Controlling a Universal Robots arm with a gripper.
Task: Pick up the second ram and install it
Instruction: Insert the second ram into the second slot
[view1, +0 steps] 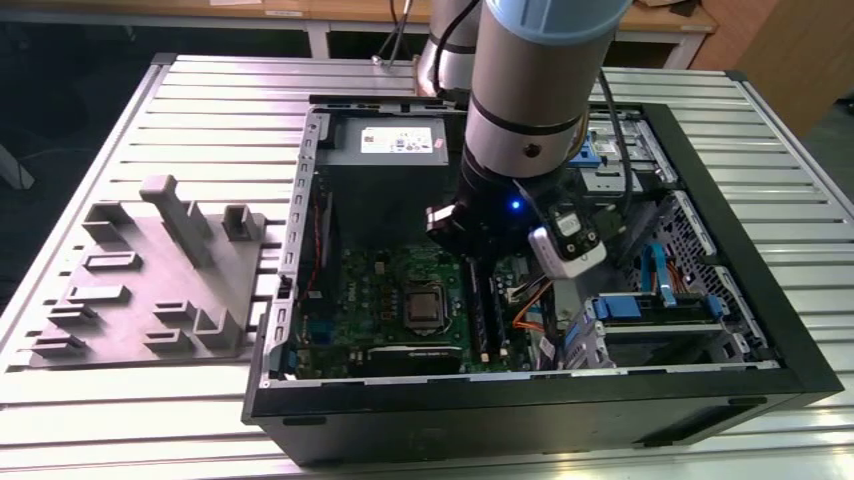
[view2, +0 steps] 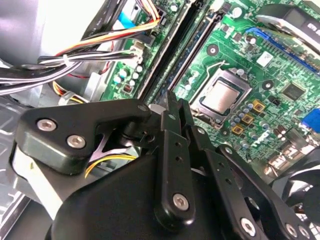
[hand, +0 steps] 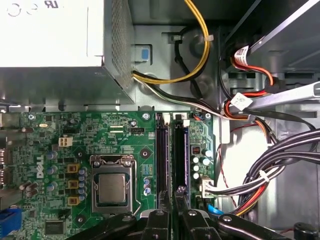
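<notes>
Over the green motherboard (hand: 125, 135), inside the open computer case (view1: 747, 300), the claw (hand: 170, 210) hangs low above the memory slots (hand: 162, 160).
Its fingers (view2: 170, 135) look pinched together on a thin dark edge, probably the second ram (hand: 167, 199), standing just above the slot rails beside the processor socket (hand: 111, 189).

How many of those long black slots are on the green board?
2: one slot lies nearer the silver processor, the other slot alongside, nearer the cables. The end effector hides their ends.

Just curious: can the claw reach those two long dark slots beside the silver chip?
Probably yes: the claw hangs right above the slots, the case is open, and the cable bundles lie aside, not across them.
</notes>
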